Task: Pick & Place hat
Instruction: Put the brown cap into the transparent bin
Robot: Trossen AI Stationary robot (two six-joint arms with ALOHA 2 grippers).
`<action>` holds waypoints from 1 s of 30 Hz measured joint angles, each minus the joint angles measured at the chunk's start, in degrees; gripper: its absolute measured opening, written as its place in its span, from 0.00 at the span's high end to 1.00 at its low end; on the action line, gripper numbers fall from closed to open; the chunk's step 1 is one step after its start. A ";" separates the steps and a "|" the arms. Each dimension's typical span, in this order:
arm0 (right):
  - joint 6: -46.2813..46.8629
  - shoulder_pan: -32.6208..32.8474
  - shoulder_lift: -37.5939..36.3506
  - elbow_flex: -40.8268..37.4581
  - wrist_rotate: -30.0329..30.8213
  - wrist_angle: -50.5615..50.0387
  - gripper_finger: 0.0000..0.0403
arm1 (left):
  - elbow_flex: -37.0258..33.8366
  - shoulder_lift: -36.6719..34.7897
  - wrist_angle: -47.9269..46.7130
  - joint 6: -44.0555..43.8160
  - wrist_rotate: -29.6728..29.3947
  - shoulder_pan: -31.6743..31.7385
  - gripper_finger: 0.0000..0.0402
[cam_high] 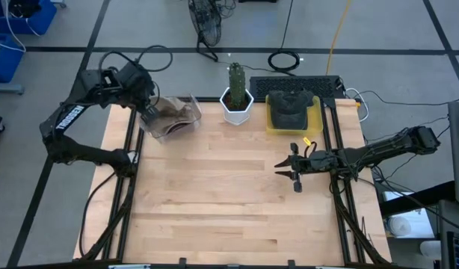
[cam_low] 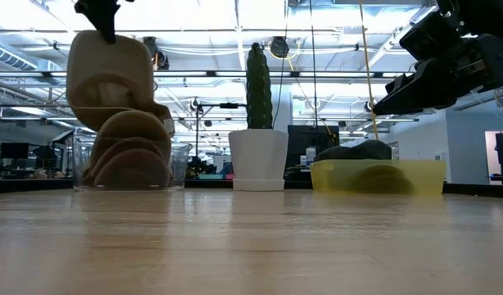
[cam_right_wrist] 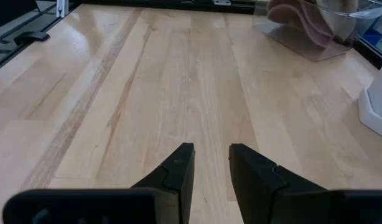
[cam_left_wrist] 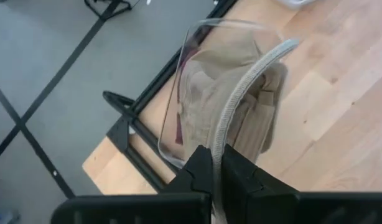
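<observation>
Tan hat hangs pinched in left jaws above clear bin.

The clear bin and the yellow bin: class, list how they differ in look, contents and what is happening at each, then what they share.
The clear bin is see-through plastic; the yellow bin is tinted yellow. The clear bin holds tan hats; the yellow bin holds a dark hat. The left gripper, jaws shut, lifts one tan hat above the clear bin; no gripper touches the yellow bin. Both sit at the table's far edge.
</observation>
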 joint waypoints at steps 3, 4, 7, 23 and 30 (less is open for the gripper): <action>0.00 0.00 -0.02 0.00 0.00 0.03 0.78 | -0.63 0.04 -0.02 -0.54 -3.29 0.06 0.93; 0.00 0.00 -0.02 0.00 0.00 0.05 0.78 | -0.68 0.04 -0.16 -0.52 -5.00 0.08 0.91; 0.00 0.00 -0.02 0.00 0.00 0.07 0.78 | 0.09 -0.13 -0.12 -1.20 -10.82 0.08 0.90; -0.50 0.00 -0.01 0.00 0.13 0.39 0.78 | 9.19 -5.31 0.15 -3.83 0.00 -1.69 0.97; -0.69 0.00 -0.01 0.00 0.19 1.30 0.78 | 11.26 -5.29 0.72 -3.51 -4.27 -3.98 0.93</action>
